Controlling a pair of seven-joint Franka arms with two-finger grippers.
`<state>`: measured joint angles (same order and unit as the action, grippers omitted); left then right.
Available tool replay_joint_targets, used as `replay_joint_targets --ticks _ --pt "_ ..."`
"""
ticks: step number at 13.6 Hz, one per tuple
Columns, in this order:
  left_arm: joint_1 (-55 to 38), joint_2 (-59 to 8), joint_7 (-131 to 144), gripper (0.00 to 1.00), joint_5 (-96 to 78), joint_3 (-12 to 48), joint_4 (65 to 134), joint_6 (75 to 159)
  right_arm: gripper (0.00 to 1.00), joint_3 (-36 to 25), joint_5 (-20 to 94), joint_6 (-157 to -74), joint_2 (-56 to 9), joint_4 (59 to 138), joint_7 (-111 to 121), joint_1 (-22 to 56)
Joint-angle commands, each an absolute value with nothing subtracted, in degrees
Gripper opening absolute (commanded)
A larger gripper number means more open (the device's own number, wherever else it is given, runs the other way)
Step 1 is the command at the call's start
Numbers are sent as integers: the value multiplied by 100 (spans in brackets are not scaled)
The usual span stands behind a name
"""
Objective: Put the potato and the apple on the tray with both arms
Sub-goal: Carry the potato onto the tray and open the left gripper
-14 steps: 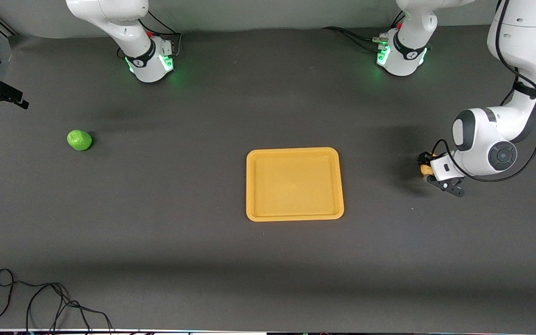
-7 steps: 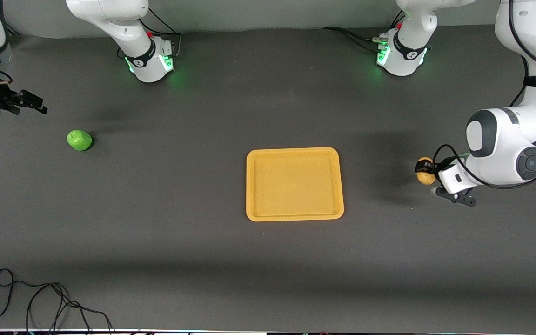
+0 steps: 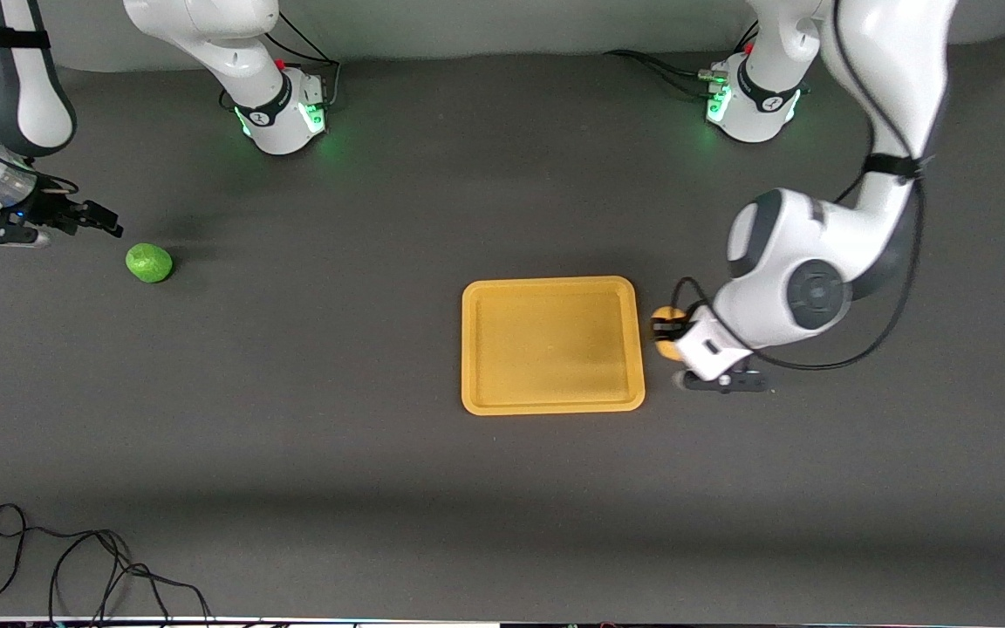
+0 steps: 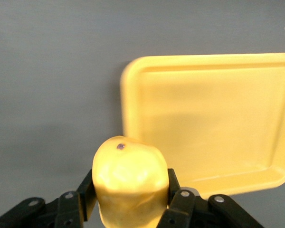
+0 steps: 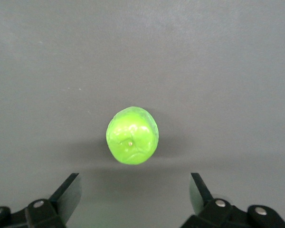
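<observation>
My left gripper is shut on the yellow-tan potato, holding it in the air just beside the edge of the yellow-orange tray on the left arm's side. The left wrist view shows the potato clamped between both fingers, with the tray ahead of it. The bright green apple lies on the table toward the right arm's end. My right gripper is open and empty, close beside the apple. In the right wrist view the apple sits just ahead of the spread fingers.
The table is a dark grey mat. A black cable lies coiled at the table's near edge on the right arm's side. Both arm bases stand along the table edge farthest from the front camera.
My left gripper has carried the potato from the left arm's end of the table to just beside the tray. My right gripper has come in toward the apple.
</observation>
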<state>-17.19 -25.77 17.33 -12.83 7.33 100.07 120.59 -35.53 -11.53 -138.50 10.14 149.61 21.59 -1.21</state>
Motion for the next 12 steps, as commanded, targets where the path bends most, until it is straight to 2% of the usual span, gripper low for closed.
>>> replay_joint_targets --ticks 1,3,5,6,8,9,10,11,12 --pt "-2310 -3312 2336 26 -1319 624 9764 12444 100 -3621 -1213 -14658 459 15170 2224 17" --pt "-2460 -3488 2469 34 -1292 615 9809 12699 100 -3621 -1187 -15098 54 15170 2215 70" --pt "-2478 -3568 2496 36 -1283 589 9852 12849 100 -3621 -1178 -15344 -218 15179 2206 62" --pt "-2479 -3603 2496 46 -1170 571 9853 12850 100 -3612 -1178 -15555 -402 15170 2206 53" --pt "-2435 -3604 2548 50 -993 563 9853 12850 100 -3595 -1125 -15776 -667 15170 2206 53" --pt "-2452 -3604 2549 59 -984 563 9861 12841 100 -3577 -951 -15794 -738 15170 2206 61" --pt "-2470 -3621 2558 79 -923 554 9861 12841 100 -3568 -819 -15803 -790 15170 2215 157" --pt "-2470 -3621 2558 92 -801 562 9861 12841 100 -3568 -678 -15820 -826 15161 2215 297" --pt "-2478 -3621 2601 99 -774 562 9853 12841 100 -3568 -607 -15890 -904 15161 2241 308"
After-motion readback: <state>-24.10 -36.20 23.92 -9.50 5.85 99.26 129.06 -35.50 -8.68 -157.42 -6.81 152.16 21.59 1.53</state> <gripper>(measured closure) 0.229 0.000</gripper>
